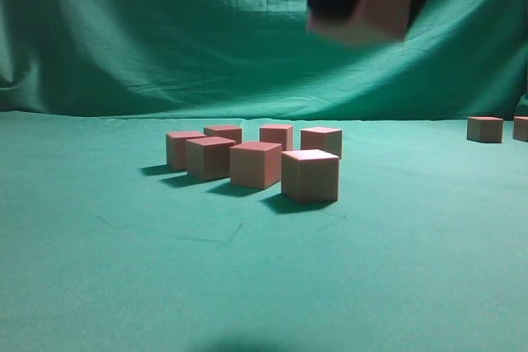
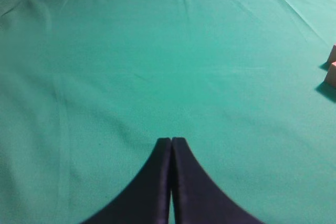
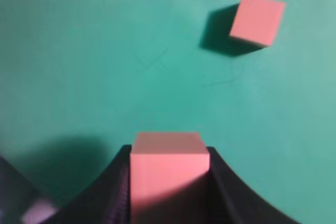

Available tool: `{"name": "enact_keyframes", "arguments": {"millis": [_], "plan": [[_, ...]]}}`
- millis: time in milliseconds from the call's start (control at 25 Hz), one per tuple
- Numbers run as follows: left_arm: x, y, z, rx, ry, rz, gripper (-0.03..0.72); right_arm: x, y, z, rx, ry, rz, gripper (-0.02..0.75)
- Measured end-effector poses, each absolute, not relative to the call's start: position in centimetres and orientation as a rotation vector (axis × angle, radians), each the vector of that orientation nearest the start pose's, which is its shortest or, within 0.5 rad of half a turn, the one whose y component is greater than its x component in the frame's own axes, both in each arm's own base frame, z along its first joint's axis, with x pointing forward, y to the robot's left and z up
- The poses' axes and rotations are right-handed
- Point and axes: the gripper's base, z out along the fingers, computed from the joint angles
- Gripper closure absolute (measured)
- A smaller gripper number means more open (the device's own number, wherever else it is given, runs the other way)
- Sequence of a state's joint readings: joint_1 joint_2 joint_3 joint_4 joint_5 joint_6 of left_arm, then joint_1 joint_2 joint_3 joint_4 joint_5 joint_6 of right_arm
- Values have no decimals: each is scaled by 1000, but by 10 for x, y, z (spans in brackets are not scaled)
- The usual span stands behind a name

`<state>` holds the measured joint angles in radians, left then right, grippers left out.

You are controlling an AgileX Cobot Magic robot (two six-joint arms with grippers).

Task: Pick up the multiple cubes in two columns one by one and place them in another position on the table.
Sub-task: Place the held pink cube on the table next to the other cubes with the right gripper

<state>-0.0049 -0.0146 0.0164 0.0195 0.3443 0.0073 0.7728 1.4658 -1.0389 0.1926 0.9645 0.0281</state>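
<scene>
Right wrist view shows the right gripper (image 3: pixel 169 182) clamped on one cube (image 3: pixel 169 169) high above the table (image 3: pixel 79 66), so a loose grip could drop it.

The right claw (image 3: pixel 169 182) hung high in the air, its dark fingers (image 3: pixel 223 182) clamped on something. The left claw (image 2: pixel 171 142) pointed forward, fingertips pressed together.

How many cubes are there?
10: seven clustered mid-table, two at the far right, one in the right tool. Some may be hidden.
</scene>
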Motion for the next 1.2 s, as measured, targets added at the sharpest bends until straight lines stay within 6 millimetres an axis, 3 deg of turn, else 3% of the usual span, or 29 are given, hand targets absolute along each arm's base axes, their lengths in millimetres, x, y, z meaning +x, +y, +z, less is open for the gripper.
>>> {"name": "enact_keyframes", "arguments": {"millis": [160, 520, 1200], "plan": [[53, 0, 177, 23, 1829, 21, 688, 196, 216, 233, -1081, 2816, 337, 475], [53, 0, 177, 23, 1829, 21, 688, 217, 235, 202, -1243, 2783, 293, 475], [53, 0, 177, 23, 1829, 21, 688, 237, 246, 168, -1331, 2726, 180, 475]]}}
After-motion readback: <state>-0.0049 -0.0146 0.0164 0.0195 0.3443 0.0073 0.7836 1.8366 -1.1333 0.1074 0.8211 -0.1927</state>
